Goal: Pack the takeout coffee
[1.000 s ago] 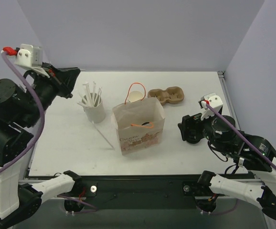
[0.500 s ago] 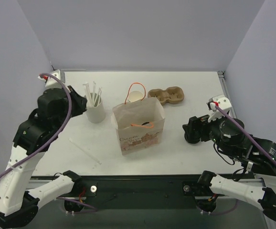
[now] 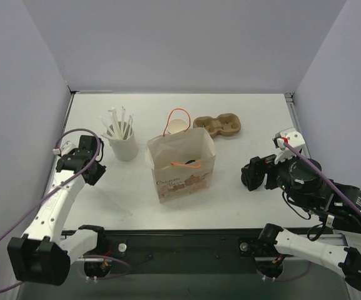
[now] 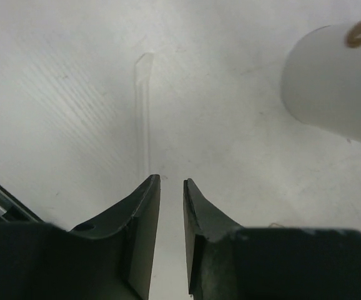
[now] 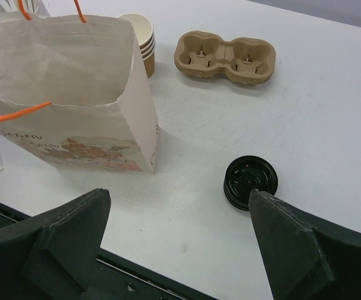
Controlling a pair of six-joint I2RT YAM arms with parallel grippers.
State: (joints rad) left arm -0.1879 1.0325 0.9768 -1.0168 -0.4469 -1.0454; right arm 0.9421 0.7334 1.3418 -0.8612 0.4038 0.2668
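Observation:
The takeout coffee is out of view; only a nested stack of tan cups shows behind the open paper bag. A small stack of black lids lies on the table right of the bag, beyond my right gripper's right fingertip. My right gripper stands wide open and high, holding nothing. My left gripper hovers low at the table's left, its jaws a narrow gap apart with nothing between them. A wrapped straw lies just ahead of it.
A white cup of wrapped straws stands left of the bag. A brown two-cup pulp carrier lies behind the bag to the right. The table's front edge runs below my right gripper.
My left arm has swung down from high at the left to low over the table, and its jaws have parted. The loose straw has shifted left. My right arm edged right.

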